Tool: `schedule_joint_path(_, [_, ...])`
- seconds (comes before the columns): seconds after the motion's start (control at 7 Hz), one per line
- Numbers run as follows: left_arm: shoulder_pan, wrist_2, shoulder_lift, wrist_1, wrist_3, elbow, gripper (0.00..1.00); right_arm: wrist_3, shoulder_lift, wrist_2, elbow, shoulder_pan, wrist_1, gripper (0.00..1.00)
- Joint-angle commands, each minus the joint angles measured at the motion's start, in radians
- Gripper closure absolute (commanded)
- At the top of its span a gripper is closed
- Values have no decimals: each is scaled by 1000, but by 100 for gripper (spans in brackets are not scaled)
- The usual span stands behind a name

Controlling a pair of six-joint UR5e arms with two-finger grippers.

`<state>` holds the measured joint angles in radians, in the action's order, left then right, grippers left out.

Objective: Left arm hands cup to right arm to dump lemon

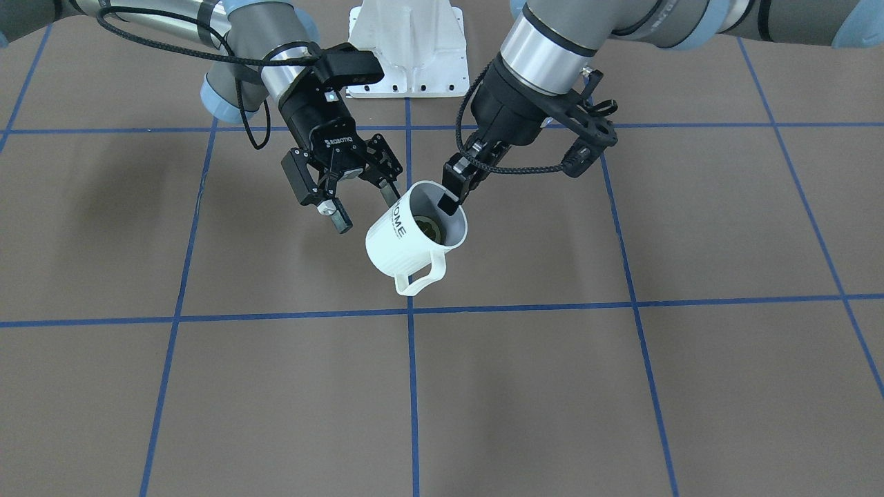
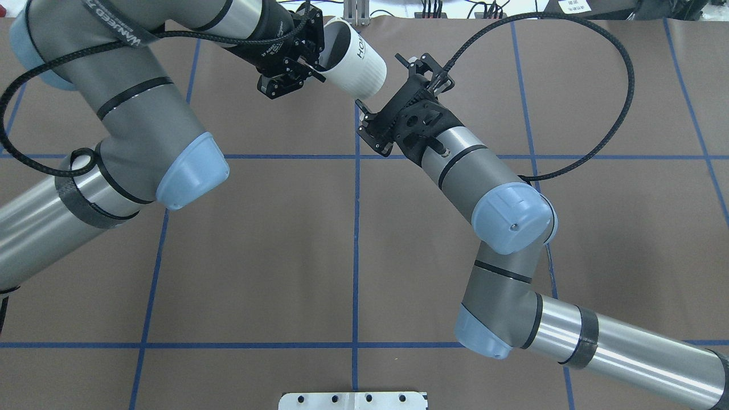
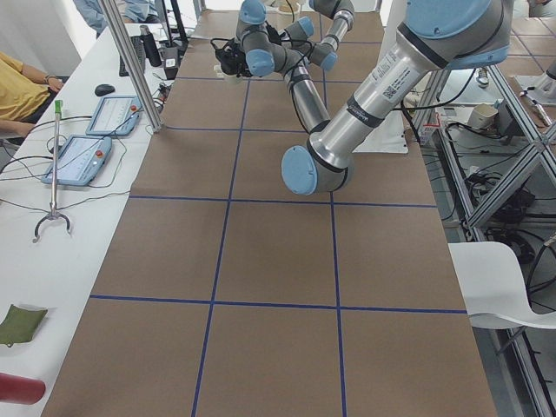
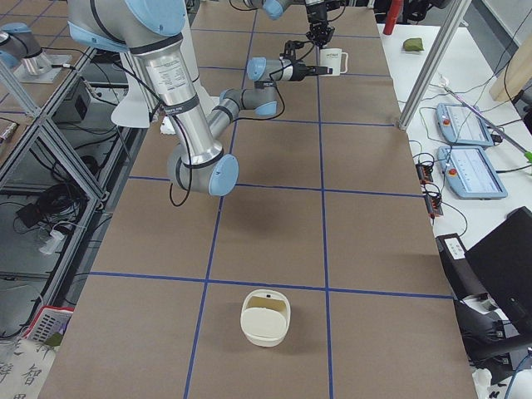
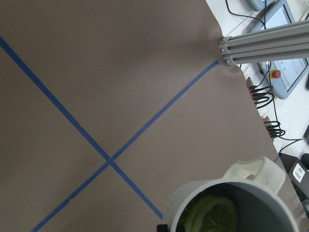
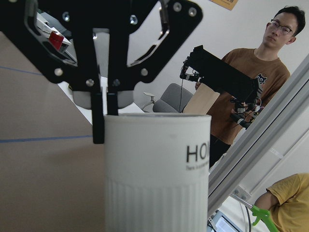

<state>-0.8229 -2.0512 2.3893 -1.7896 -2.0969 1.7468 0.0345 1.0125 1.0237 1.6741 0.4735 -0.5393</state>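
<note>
The white cup (image 1: 407,238) with black lettering hangs tilted above the table, its handle (image 1: 420,277) pointing down towards the camera. My left gripper (image 1: 450,200) is shut on the cup's rim, one finger inside and one outside. The lemon (image 1: 429,230) lies inside the cup and shows as a yellow-green slice (image 5: 212,215) in the left wrist view. My right gripper (image 1: 364,207) is open beside the cup's lettered side, and its nearer finger (image 1: 390,195) is close to the wall. The cup (image 6: 157,174) shows in the lower middle of the right wrist view.
A white bin (image 4: 266,316) stands on the brown table far from both arms. The white base plate (image 1: 406,48) is between the arms' bases. A person (image 6: 251,77) stands beyond the table edge, next to an aluminium post (image 5: 260,46) and teach pendants (image 4: 470,170).
</note>
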Motion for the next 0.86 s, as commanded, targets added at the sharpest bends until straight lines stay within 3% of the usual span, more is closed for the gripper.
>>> schedule_joint_path(0.0, [11, 2, 10, -4, -11, 3, 100, -2, 1, -2, -1, -1, -1, 6])
schedule_joint_path(0.71, [25, 2, 31, -4, -12, 7, 100, -1, -2, -13, -1, -1, 1, 6])
